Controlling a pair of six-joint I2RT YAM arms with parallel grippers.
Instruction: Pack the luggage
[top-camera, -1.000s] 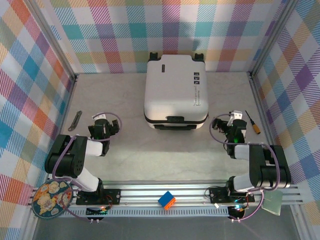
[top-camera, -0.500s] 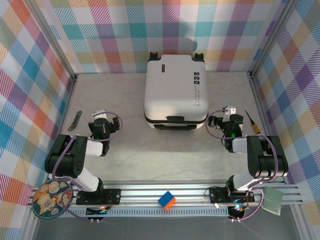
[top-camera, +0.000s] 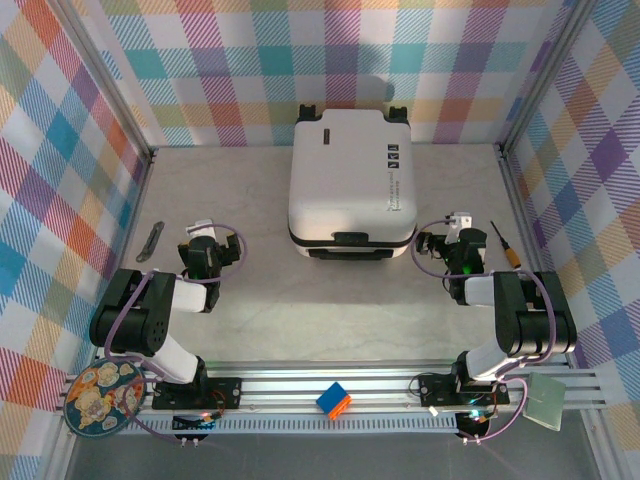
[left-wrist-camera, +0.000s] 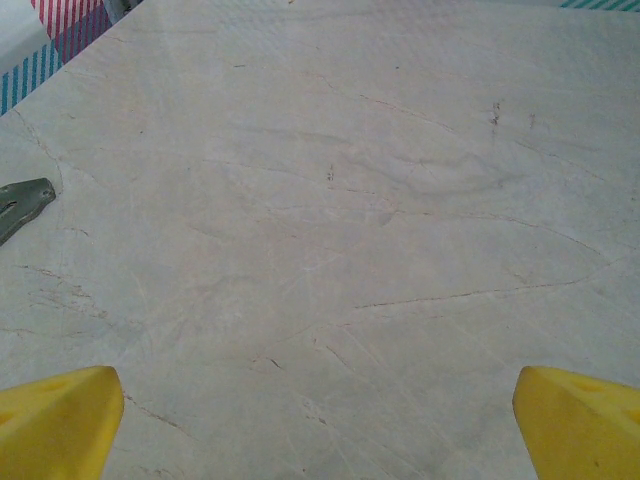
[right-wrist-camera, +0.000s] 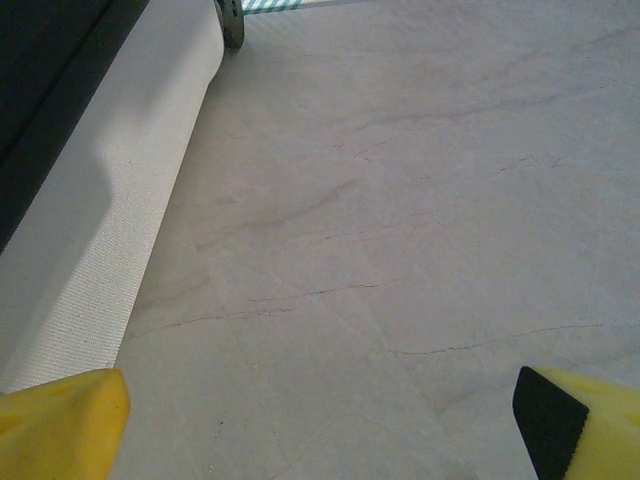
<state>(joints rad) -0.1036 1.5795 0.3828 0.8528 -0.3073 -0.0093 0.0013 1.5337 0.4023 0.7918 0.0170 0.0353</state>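
Suitcase (top-camera: 352, 190): upper centre, on table (top-camera: 250, 200), toward the back. Screwdriver (top-camera: 505, 246): right of suitcase, by right edge. Flat tool (top-camera: 151, 241): left edge, mid-frame. Cube (top-camera: 334, 400): bottom centre, on rail (top-camera: 400, 385). Plate (top-camera: 100, 398): lower left corner.

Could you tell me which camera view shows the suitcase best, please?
Top external: the whole suitcase lies there, handle toward the arms. The right wrist view catches its side wall and one wheel.

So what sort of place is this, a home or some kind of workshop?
Most likely a robot test booth, not a home: a table boxed in by checked walls, two robot arms bolted to a metal rail at its edge, and a white suitcase lying on it.
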